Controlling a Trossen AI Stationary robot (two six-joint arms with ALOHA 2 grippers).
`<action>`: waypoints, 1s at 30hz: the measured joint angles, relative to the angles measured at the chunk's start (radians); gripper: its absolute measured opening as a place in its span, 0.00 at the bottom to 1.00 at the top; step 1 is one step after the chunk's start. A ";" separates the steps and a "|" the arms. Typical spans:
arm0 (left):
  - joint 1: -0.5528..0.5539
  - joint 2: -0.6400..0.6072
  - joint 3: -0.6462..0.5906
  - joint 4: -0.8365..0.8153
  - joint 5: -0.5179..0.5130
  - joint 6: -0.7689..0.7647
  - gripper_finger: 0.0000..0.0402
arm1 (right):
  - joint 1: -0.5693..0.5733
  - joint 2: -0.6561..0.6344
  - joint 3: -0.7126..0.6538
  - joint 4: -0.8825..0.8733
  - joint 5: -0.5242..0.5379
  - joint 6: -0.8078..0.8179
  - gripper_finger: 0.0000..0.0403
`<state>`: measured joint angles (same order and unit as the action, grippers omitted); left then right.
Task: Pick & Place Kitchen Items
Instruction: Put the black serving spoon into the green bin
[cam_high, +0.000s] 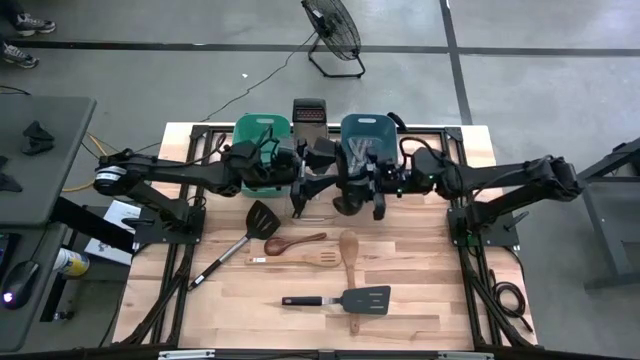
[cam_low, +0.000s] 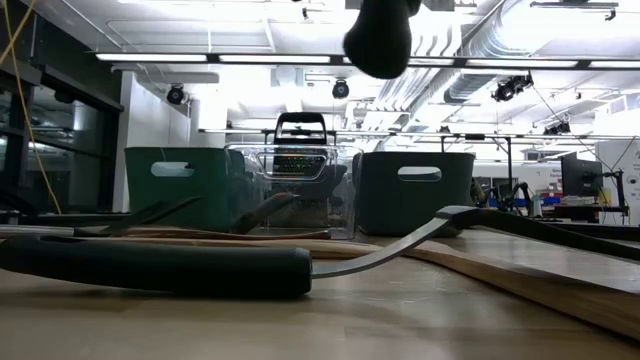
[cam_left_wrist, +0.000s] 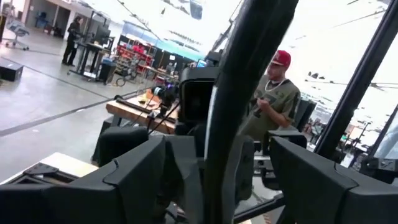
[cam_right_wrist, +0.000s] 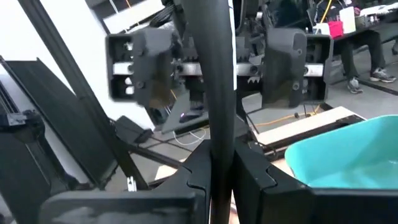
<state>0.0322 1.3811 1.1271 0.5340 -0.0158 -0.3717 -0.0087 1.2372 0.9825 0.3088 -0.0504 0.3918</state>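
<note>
From above, both grippers meet at frame centre by the tubs: the left gripper (cam_high: 300, 190) stands spread, the right gripper (cam_high: 362, 192) clamps a black ladle (cam_high: 346, 200). Low view: ladle bowl hangs at top centre. Right wrist: the fingers (cam_right_wrist: 186, 180) pinch the handle.

The right gripper (cam_right_wrist: 219, 177) has its dark fingers (cam_right_wrist: 186, 180) pressed against a black utensil handle (cam_right_wrist: 214, 81) that rises straight up between them. Just behind the handle, the left gripper (cam_right_wrist: 217, 65) faces the camera, its fingers either side of the handle. A teal tub (cam_right_wrist: 348, 158) sits at one side.
</note>
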 joint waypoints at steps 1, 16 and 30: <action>0.000 0.000 0.000 -0.002 -0.002 0.000 0.71 | -0.008 0.012 0.000 0.020 -0.014 0.002 0.08; 0.000 0.009 0.000 -0.005 -0.003 0.001 0.69 | -0.040 0.081 0.000 0.042 -0.087 0.026 0.08; 0.000 0.009 0.000 -0.047 -0.007 0.004 0.24 | -0.065 0.081 0.000 0.039 -0.141 0.031 0.08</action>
<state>0.0326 1.3899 1.1271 0.4868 -0.0229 -0.3674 -0.0738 1.3178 0.9825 0.3481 -0.1919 0.4225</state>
